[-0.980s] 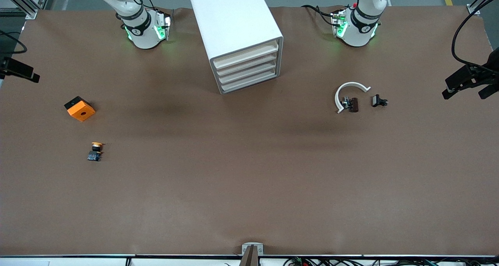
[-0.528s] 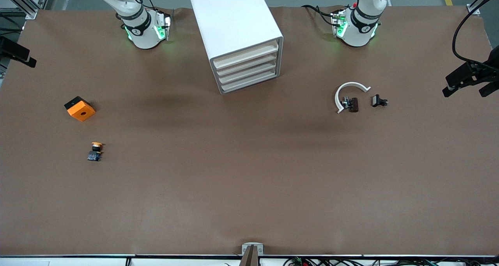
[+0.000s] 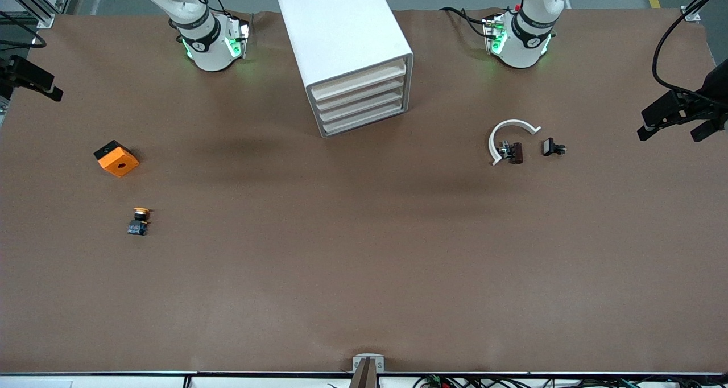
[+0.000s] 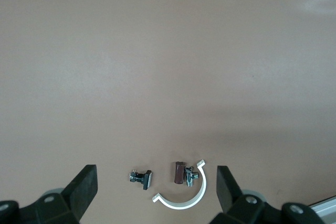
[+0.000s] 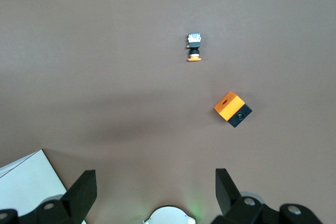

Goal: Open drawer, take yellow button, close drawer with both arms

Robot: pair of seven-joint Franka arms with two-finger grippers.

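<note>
Both arms waiting high, nothing being held. Left gripper (image 4: 152, 190) hanging over two small dark clips (image 3: 513, 152) and white arc (image 3: 508, 133) at left arm's end of table, jaws spread wide. Right gripper (image 5: 152, 190) hanging over right arm's end, jaws spread wide too. Button (image 3: 139, 221) lying out on brown table (image 3: 364, 263), not in drawer, nearer front camera than orange block (image 3: 116, 158). White drawer cabinet (image 3: 344, 52) sitting between arm bases, all drawers (image 3: 361, 102) pushed in
</note>
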